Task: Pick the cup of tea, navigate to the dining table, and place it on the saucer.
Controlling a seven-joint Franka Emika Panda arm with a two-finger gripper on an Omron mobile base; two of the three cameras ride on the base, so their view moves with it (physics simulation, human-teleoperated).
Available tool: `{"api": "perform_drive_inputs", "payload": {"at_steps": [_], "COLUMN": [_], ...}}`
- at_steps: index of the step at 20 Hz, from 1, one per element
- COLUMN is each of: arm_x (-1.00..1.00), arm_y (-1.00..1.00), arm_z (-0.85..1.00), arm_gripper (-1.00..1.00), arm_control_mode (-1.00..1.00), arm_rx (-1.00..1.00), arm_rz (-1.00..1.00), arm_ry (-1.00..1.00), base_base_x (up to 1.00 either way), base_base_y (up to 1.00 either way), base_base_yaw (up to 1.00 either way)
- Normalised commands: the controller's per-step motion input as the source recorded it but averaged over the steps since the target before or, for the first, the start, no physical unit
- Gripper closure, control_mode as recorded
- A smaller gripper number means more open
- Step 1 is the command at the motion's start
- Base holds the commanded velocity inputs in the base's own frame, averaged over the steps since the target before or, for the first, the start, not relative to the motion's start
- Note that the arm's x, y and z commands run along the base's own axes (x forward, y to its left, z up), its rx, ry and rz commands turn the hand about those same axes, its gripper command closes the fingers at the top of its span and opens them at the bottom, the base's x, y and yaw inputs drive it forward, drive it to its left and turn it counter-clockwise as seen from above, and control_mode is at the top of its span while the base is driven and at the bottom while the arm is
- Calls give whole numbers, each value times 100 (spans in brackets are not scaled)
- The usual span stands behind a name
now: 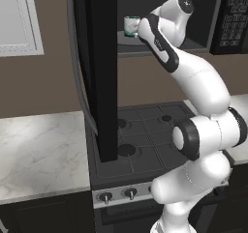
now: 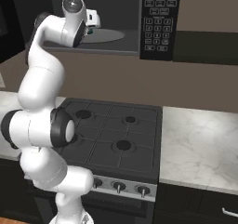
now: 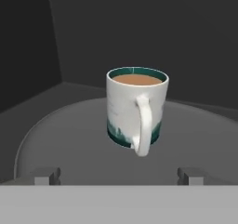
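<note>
the cup of tea stands upright near the middle of the round grey turntable inside the open microwave above the stove. its handle points straight at the claw, whose two tips are spread wide and empty, just short of the cup. the tea sits close to the rim. judged risks: closing on the handle alone could twist the cup and tip it; a push forward could slide it across the turntable; a tilted lift-out could spill tea or clip the microwave door.
</note>
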Motion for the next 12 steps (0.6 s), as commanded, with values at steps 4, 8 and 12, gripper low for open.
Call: {"api": "perform_drive_inputs", "payload": {"at_steps": [4,8,12], "arm_x": [23,36,38], "arm_y": [0,0,0], "arm_z": [0,0,0], "arm_gripper": [-100,-100,-100], "arm_control_mode": [-100,-100,-100], "arm_rx": [0,0,0], "arm_rz": [0,0,0], "arm_ry": [0,2,3], "base_base_x": [0,0,0], "base_base_y": [0,0,0], "base_base_yaw": [0,0,0]}}
